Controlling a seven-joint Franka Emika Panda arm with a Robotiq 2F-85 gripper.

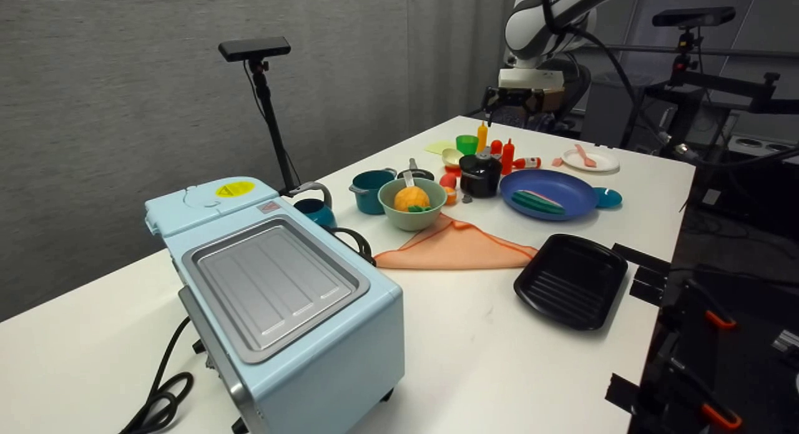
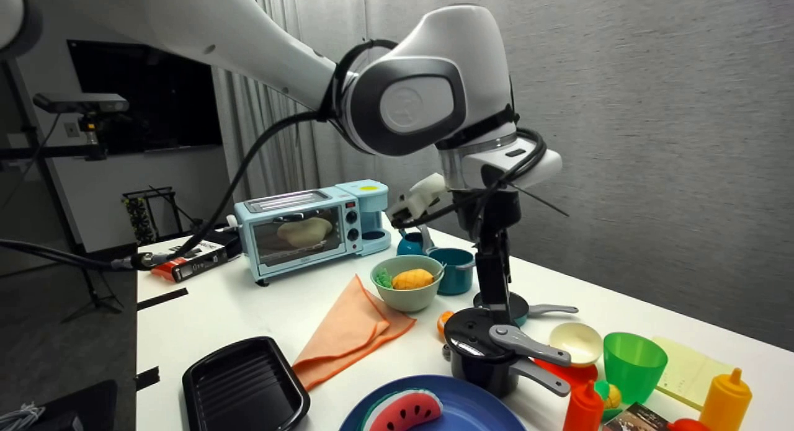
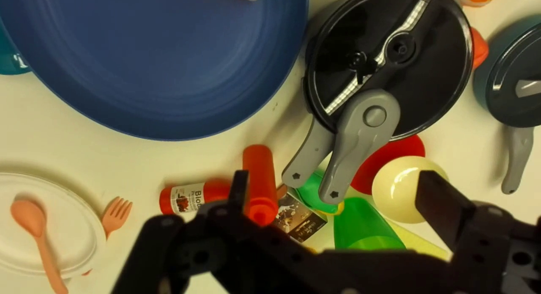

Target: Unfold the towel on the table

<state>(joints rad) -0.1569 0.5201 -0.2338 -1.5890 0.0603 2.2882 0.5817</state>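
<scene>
Boxy pale-blue oven (image 1: 340, 359) nearest in an exterior view, ribbed grey tray (image 1: 274, 284) on top. Beyond it, folded peach towel (image 1: 446, 253), thin, orange-edged, lying between round bowl (image 1: 399, 220) and ridged black pan (image 1: 569, 284). Smooth white worktop (image 1: 462, 340) gives room between oven and pan. Jaws parted wide, well away from towel.

One towel (image 1: 459, 251), one toaster oven (image 2: 307, 229), two plates (image 3: 154, 61), one pink spoon (image 3: 40, 241), one fork (image 3: 117, 213), one yellow bottle (image 2: 726, 397)

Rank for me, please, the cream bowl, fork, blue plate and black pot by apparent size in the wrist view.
1. Blue plate, cut off by the frame
2. Black pot
3. Cream bowl, partly hidden
4. Fork, partly hidden
</scene>
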